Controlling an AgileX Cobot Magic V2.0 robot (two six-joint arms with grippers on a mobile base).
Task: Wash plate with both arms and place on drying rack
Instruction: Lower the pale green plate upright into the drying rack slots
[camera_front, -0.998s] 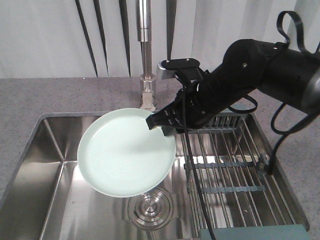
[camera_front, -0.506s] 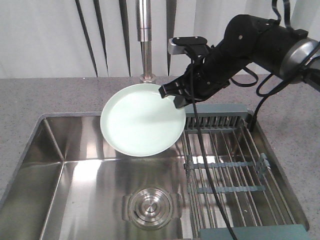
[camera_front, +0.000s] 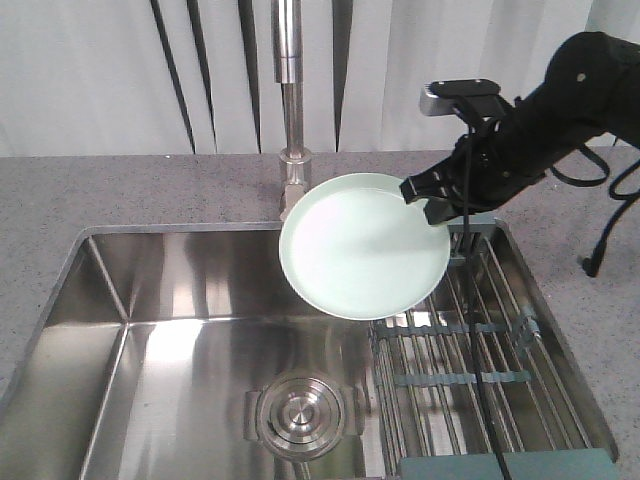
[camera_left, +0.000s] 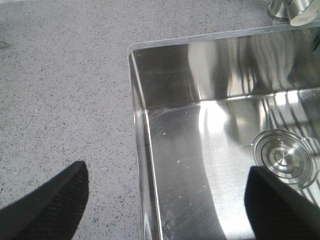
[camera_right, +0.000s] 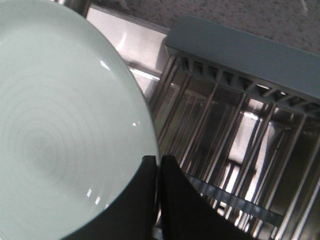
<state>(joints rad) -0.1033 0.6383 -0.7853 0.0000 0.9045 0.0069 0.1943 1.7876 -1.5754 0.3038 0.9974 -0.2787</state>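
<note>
The pale mint-green plate (camera_front: 365, 245) hangs tilted in the air over the sink, its right part above the left edge of the drying rack (camera_front: 480, 330). My right gripper (camera_front: 428, 200) is shut on the plate's upper right rim. In the right wrist view the two black fingers pinch the edge of the plate (camera_right: 60, 125) at the right gripper (camera_right: 157, 162), with the steel rods of the drying rack (camera_right: 235, 125) below. My left gripper (camera_left: 167, 170) stands open over the sink's left rim with nothing between its fingers (camera_left: 55, 205). The left arm does not show in the front view.
The steel sink (camera_front: 80, 240) has a round drain (camera_front: 300, 410) on its floor, also seen as the drain (camera_left: 282, 157) in the left wrist view. A tall faucet (camera_front: 290, 100) rises behind the plate. Grey speckled countertop (camera_front: 120, 190) surrounds the basin.
My right arm has carried the plate to the right, from over the sink's middle to the rack's left edge. The grip on the rim stays shut.
</note>
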